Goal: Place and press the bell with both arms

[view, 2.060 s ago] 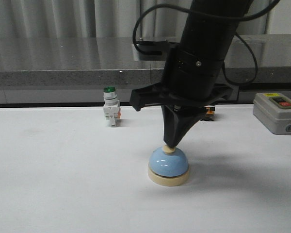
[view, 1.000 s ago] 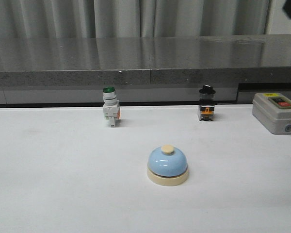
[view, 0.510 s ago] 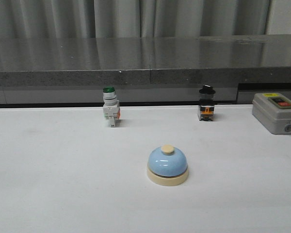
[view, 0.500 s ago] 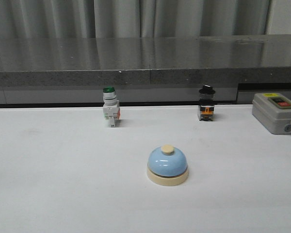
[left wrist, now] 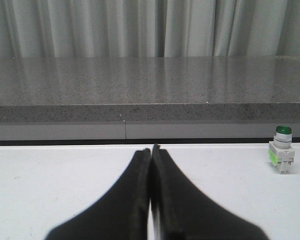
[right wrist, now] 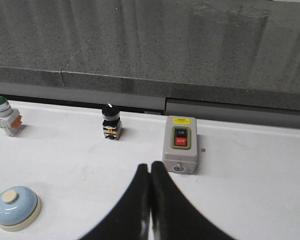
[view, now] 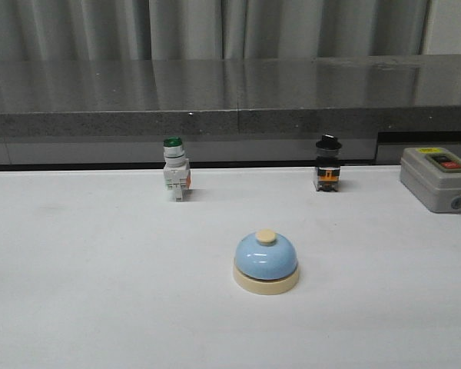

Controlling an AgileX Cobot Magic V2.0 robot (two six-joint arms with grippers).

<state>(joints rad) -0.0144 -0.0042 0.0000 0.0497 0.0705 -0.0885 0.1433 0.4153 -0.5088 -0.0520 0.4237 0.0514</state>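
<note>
The light-blue bell (view: 266,261) with cream base and cream button stands alone on the white table, centre front. It also shows in the right wrist view (right wrist: 15,207), well apart from my gripper. My right gripper (right wrist: 150,165) is shut and empty, above the table near the grey box. My left gripper (left wrist: 151,149) is shut and empty, well above the table; the bell is out of that view. Neither arm shows in the front view.
A green-capped white pushbutton (view: 175,177) stands behind the bell to the left; it also shows in the left wrist view (left wrist: 282,156). A black-knob switch (view: 327,164) stands at the back right. A grey box with a red button (view: 438,178) sits at the far right. A grey ledge (view: 230,115) runs behind the table.
The arm that stood with its shut tip on the bell's button has lifted away and left the front view. The bell has not moved.
</note>
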